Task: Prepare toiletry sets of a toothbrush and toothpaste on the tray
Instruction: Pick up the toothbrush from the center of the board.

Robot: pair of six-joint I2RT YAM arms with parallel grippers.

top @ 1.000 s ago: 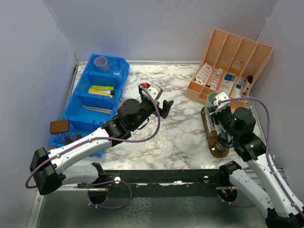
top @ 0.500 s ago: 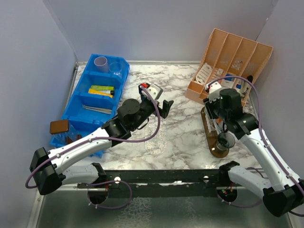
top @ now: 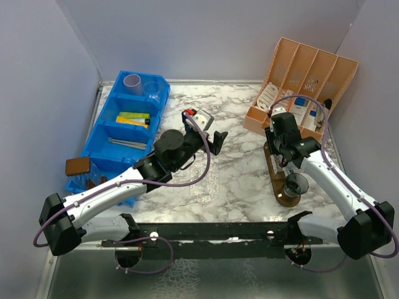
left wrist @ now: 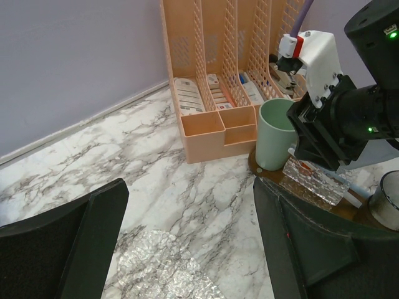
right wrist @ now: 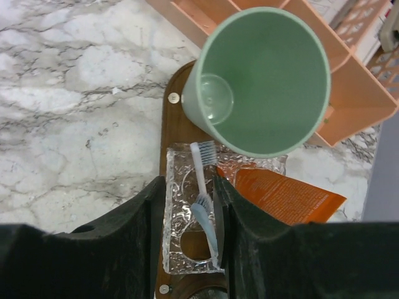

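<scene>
The brown wooden tray (top: 278,182) lies at the right. On it stand an empty mint green cup (right wrist: 262,81), a smoky dark cup (top: 297,184) and a clear textured holder (right wrist: 181,249). A white toothbrush (right wrist: 201,163) and a blue toothbrush (right wrist: 211,229) lie on the holder, with an orange tube (right wrist: 280,194) beside them. My right gripper (right wrist: 189,187) is partly closed and still closing well above the holder, its fingers either side of the two toothbrushes in its wrist view. In the top view it (top: 279,154) hides the mint cup. My left gripper (top: 215,140) is open and empty over mid-table.
A blue bin (top: 100,134) at the left holds a lilac cup (top: 131,81), a clear cup (top: 151,87), coloured tubes (top: 134,118) and toothbrushes (top: 128,143). A peach organizer (top: 299,81) stands behind the tray. A clear textured piece (left wrist: 156,268) lies under my left gripper.
My right arm has lowered and turned its gripper near the mint cup, so its wrist now covers the cup from above. My left arm has not moved.
</scene>
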